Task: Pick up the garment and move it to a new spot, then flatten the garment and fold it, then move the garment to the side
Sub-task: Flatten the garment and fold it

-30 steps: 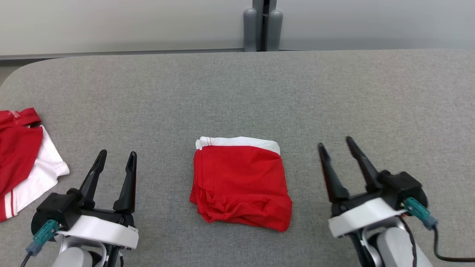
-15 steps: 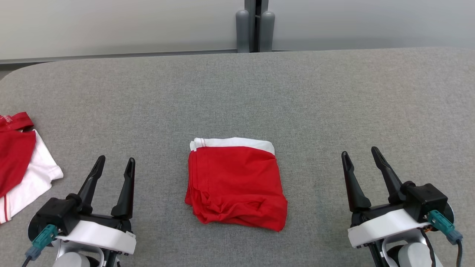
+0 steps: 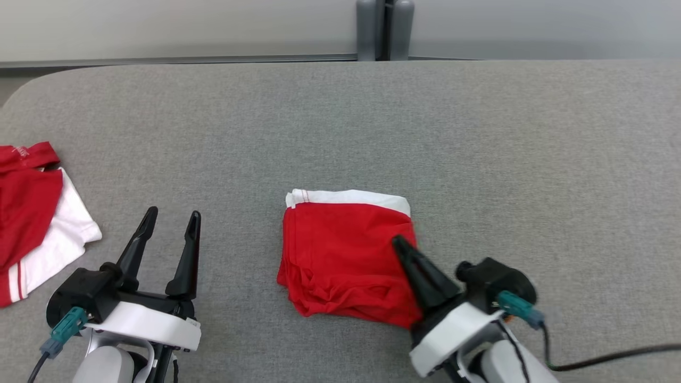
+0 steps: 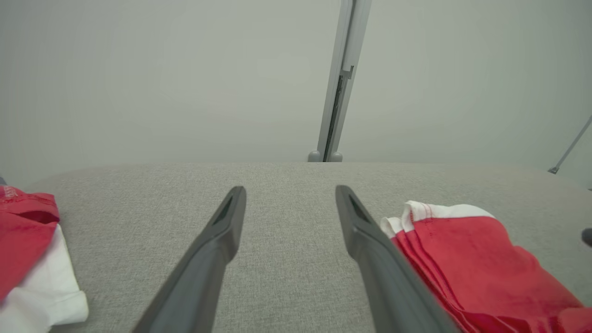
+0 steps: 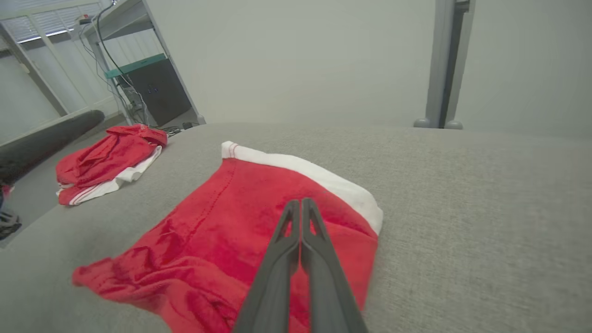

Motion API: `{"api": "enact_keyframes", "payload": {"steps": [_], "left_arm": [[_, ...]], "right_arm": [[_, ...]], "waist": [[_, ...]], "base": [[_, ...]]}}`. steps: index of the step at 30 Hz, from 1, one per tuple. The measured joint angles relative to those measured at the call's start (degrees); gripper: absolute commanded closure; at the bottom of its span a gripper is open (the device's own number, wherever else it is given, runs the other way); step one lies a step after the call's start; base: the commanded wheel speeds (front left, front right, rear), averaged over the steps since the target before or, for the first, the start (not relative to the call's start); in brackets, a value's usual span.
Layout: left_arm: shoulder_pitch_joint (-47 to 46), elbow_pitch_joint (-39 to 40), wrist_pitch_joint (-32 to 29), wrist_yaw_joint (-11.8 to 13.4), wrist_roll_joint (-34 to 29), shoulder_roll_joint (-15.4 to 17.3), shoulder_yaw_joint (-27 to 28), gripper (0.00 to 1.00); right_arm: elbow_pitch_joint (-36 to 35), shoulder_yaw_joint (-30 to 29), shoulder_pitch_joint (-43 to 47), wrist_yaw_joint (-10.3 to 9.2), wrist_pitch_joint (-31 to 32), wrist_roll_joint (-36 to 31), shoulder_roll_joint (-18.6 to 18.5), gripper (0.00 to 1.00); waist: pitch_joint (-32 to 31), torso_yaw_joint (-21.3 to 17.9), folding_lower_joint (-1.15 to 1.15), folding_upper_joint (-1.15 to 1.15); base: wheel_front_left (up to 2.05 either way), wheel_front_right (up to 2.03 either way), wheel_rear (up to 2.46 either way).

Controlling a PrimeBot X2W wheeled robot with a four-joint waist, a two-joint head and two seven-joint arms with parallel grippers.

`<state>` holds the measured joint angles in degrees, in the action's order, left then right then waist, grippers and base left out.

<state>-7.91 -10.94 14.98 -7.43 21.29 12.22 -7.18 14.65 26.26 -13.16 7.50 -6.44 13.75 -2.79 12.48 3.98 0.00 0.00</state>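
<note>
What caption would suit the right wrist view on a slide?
Closed right tool poised over the folded red-and-white cloth garment on a grey fabric table.

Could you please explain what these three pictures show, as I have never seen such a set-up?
This is a wheeled robot with two arms, each ending in a two-fingered gripper. One picture comes from its head camera, looking down at a grey table; the other two come from wrist cameras looking along each gripper's fingers. A folded red garment with a white band lies mid-table; more red and white clothes lie at the robot's left. The left gripper is open, holding nothing. The right gripper is shut, tips over the garment's right side, with no cloth visibly pinched.
</note>
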Motion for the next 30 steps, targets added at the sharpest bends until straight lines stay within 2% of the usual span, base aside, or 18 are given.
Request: {"api": "enact_keyframes", "payload": {"steps": [4, 11, 20, 24, 27, 28, 29, 30], "left_arm": [[-0.96, -0.33, 0.01, 0.0, 0.47, -0.12, -0.92, 0.0], [-1.7, -0.81, 0.01, 0.0, 1.01, -0.4, -1.79, 0.0], [-1.72, -0.62, 0.01, 0.0, 1.43, -0.36, -1.87, 0.0], [-1.67, -0.84, 0.01, 0.0, 1.42, -0.27, -1.23, 0.0], [-1.01, -1.02, 0.01, 0.0, 1.29, -0.24, -0.56, 0.0], [-0.64, -1.11, 0.0, 0.0, 1.1, -0.23, -0.35, 0.0], [-0.4, -1.14, 0.0, 0.0, 0.89, -0.23, -0.16, 0.0], [-0.19, -1.14, 0.01, 0.02, 0.89, -0.21, 0.09, 0.0]], "right_arm": [[6.01, 8.14, -4.52, 0.0, -1.36, 4.63, 0.04, 1.0], [14.67, 16.81, -9.81, 0.0, -2.08, 10.95, -0.02, 1.0], [17.97, 26.43, -11.18, 0.0, -0.54, 16.64, -0.05, 1.0], [16.8, 27.72, -11.45, 0.0, -2.91, 17.51, -0.03, 1.0], [14.94, 24.95, -11.46, 0.0, -5.59, 17.8, 0.02, 1.0], [14.3, 23.38, -11.41, 0.0, -6.19, 18.04, 0.03, 0.71], [14.21, 21.74, -11.33, -0.01, -6.45, 17.95, 0.02, 0.13], [14.18, 19.98, -11.01, 0.0, -6.71, 17.34, 0.01, 0.0]], "waist": [[0.65, 1.42, 0.0, 0.0], [1.33, 3.36, 0.0, 0.0], [1.77, 3.21, 0.0, 0.0], [1.15, 2.66, 0.0, 0.0], [0.12, 2.06, 0.0, 0.0], [-0.28, 1.8, 0.0, 0.0], [-0.73, 1.55, 0.0, 0.0], [-1.22, 1.26, 0.0, 0.0]], "base": [[0.0, 0.0, 0.0], [0.0, 0.0, 0.0], [0.0, 0.0, 0.0], [0.0, 0.0, 0.0], [0.0, 0.0, 0.0], [0.0, 0.0, 0.0], [0.0, 0.0, 0.0], [0.0, 0.0, 0.0]]}}
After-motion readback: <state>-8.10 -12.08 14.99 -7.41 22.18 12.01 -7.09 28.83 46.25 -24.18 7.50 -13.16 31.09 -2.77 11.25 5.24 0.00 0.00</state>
